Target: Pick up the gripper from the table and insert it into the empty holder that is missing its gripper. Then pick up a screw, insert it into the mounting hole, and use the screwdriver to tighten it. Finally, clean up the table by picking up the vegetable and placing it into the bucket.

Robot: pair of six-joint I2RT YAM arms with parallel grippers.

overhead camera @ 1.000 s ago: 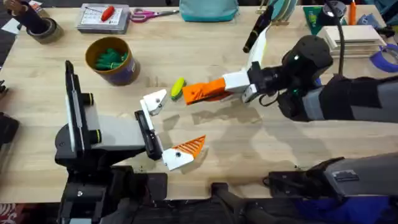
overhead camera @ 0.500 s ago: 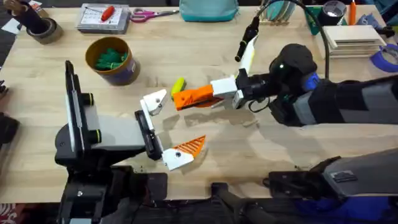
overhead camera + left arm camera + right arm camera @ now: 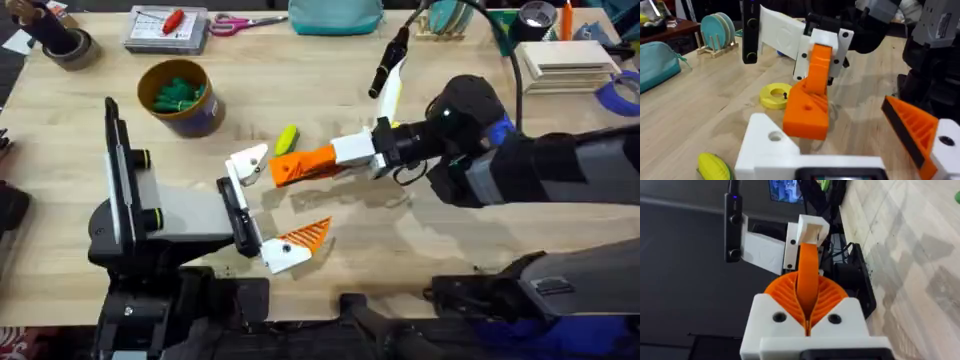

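Note:
My right gripper [image 3: 325, 158] reaches in from the right and is shut on the orange gripper [image 3: 285, 170]. The gripper's free end hangs just beside the white empty holder [image 3: 248, 163] on the left arm. In the left wrist view the orange gripper [image 3: 807, 110] hovers right over the holder [image 3: 770, 145]. The right wrist view shows my ribbed pads [image 3: 827, 297] clamping it, pointed at the holder [image 3: 812, 227]. My left gripper [image 3: 272, 205] stands open, with its one orange finger [image 3: 300, 238] mounted. The vegetable [image 3: 287, 137] lies behind the holder. The bucket [image 3: 182, 97] stands at the back left. The screw stands at the yellow ring, and the screwdriver lies on the box at the far edge.
A yellow ring [image 3: 775, 95] lies on the table under the right arm. Along the far edge sit a tape roll [image 3: 65, 45], a box with a red-handled tool [image 3: 165, 27], pink scissors [image 3: 240, 20], a teal pouch [image 3: 335, 15] and a plate rack [image 3: 445, 15].
The right arm has moved left with the orange gripper, bringing it from beside the vegetable to the empty holder. The left arm has stayed still.

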